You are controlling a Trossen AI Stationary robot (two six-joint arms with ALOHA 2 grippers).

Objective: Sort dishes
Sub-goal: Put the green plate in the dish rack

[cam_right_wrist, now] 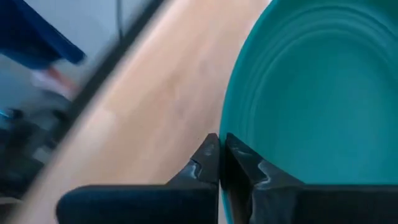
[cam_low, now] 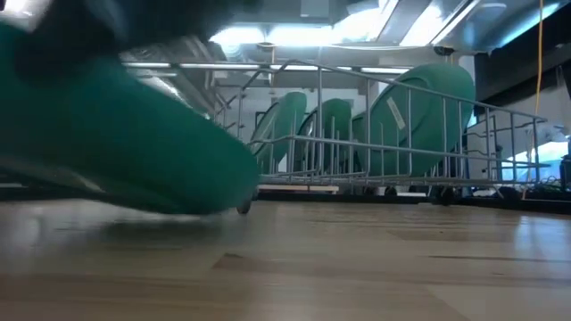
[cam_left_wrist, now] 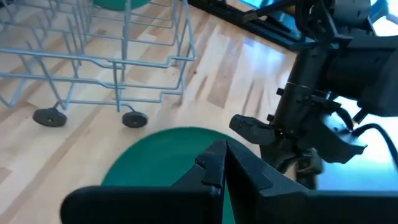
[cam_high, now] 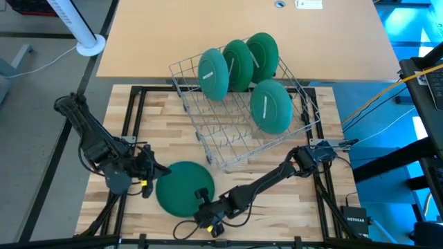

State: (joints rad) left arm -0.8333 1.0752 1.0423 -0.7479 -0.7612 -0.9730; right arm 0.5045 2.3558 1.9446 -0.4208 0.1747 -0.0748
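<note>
A green plate (cam_high: 181,187) is over the near part of the wooden table, held by my right gripper alone. My left gripper (cam_high: 151,176) is shut above its left edge. My right gripper (cam_high: 204,202) is shut at its near right edge. In the low view the plate (cam_low: 116,143) is tilted, its lower end near the tabletop. Several more green plates (cam_high: 237,63) stand on edge between the wires of the grey rack (cam_high: 228,142); one of them (cam_high: 271,105) stands toward the rack's right side. My left gripper is shut on nothing, clear of the plate, coming from the table's left side. The plate stretches away below the fingers toward the right arm. My right gripper pinches the plate's rim (cam_right_wrist: 231,140) between its two fingers, coming from the near right. The plate's ringed face (cam_right_wrist: 323,93) shows beside the fingers. Whether the plate's low end touches the table I cannot tell.
The wire rack stands on small wheels (cam_left_wrist: 134,118) just beyond the held plate. A lighter table (cam_high: 242,28) lies behind the rack. Black frame bars (cam_high: 135,117) run along the wooden top's edges. Cables (cam_high: 387,104) hang at the right.
</note>
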